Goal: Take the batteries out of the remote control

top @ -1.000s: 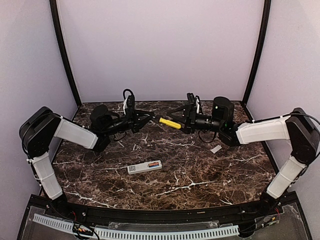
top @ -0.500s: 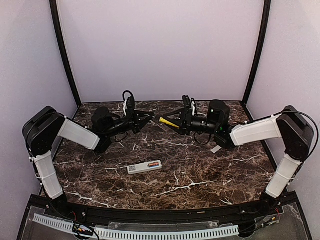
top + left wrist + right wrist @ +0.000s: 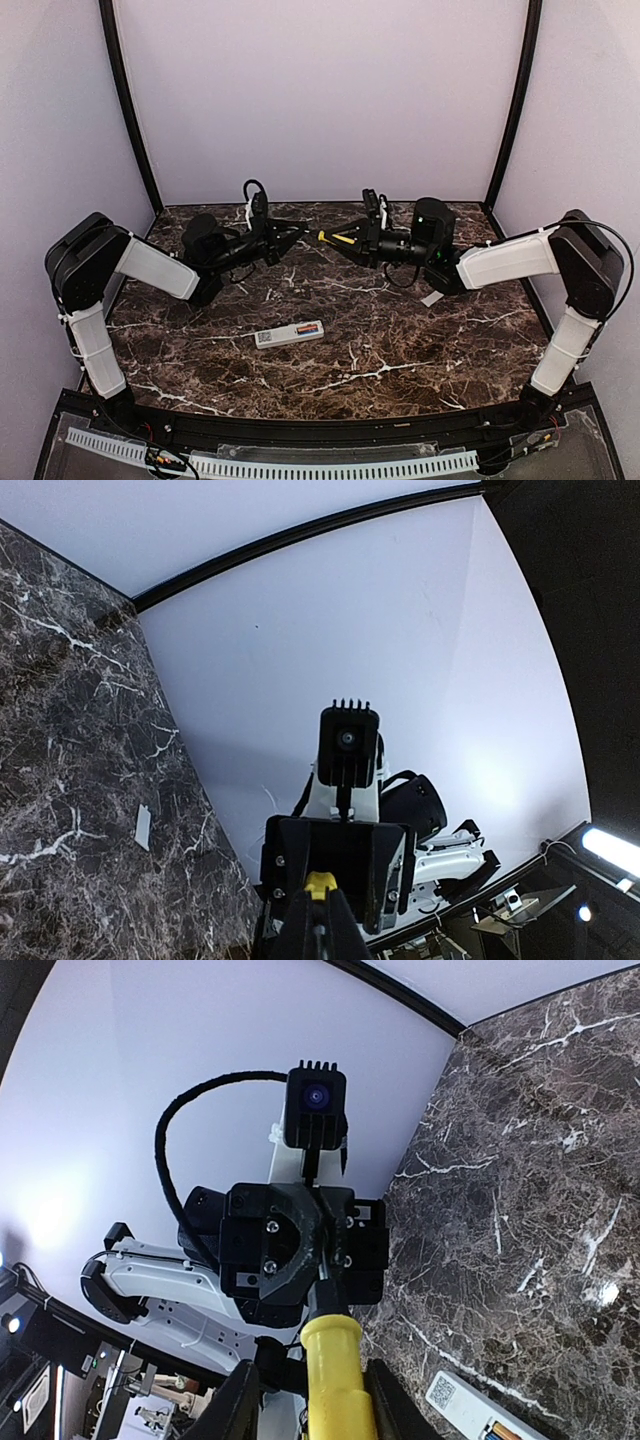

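Top external: right gripper is closing around yellow stick — left gripper holds it.

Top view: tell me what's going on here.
The right pincer is closing around a yellow tool in the air, tip aimed at the left pincer facing it; the left grips it. The remote lies on the table below, untouched, its lid off to the right, batteries not yet out.
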